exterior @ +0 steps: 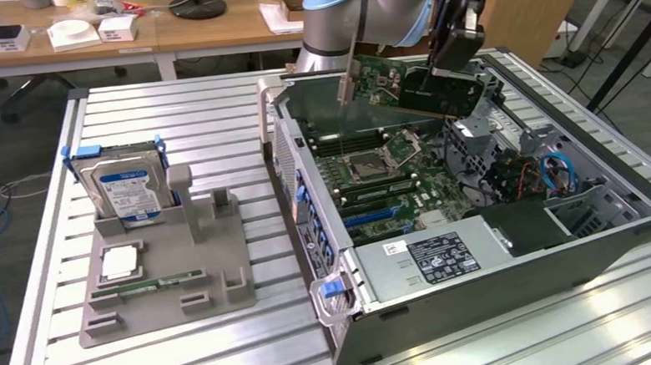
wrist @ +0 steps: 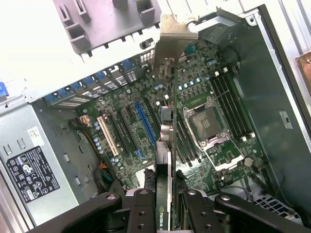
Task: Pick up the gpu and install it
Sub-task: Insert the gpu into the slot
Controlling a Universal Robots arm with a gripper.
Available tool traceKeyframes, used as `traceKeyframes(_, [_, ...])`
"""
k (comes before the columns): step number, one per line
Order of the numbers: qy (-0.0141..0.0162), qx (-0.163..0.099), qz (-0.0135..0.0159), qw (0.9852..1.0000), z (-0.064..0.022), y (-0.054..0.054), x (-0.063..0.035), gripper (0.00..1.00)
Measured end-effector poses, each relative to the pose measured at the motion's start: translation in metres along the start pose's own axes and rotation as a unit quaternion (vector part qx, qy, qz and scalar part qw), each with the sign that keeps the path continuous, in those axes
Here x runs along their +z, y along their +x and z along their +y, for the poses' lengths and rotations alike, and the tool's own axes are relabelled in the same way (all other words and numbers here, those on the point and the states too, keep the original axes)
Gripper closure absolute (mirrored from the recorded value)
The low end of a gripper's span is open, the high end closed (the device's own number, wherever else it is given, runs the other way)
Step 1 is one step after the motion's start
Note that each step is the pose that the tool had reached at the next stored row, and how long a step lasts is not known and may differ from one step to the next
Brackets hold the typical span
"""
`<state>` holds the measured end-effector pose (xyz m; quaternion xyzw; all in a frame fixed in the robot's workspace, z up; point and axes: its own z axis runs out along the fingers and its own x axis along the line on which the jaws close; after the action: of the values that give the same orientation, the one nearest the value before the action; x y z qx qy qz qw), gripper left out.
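Black gripper (wrist: 165, 206) fingers are clamped on the gpu (wrist: 166, 145), one finger on each face of the card, seen edge-on in the wrist view with its silver end bracket pointing away from the wrist. In the exterior view the gripper (exterior: 445, 69) holds the gpu (exterior: 410, 82) in the air over the far end of the open computer case (exterior: 596, 243), card tilted, green board and black cooler facing the camera, silver bracket hanging down toward the exterior view's left. Card is clear of the motherboard (exterior: 375, 176) below it, not seated in any slot. Wrist view has the card's edge lined up roughly over the strip between the blue expansion slot (wrist: 146, 124) and the empty CPU socket (wrist: 206, 121). Power supply (exterior: 435, 256) with its black label sits at the near end of the case. On the grey parts tray (exterior: 224, 263) at the exterior view's left, well apart from the case: hard drive (exterior: 125, 186) standing upright, memory stick (exterior: 147, 285) lying flat.
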<state>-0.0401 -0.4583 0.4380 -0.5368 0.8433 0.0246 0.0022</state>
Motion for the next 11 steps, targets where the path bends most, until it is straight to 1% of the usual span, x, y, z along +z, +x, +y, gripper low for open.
traceKeyframes(11, [-0.0001,-0.008,0.0006,1.0000,0.0000,0.0000,0.0000,0.74])
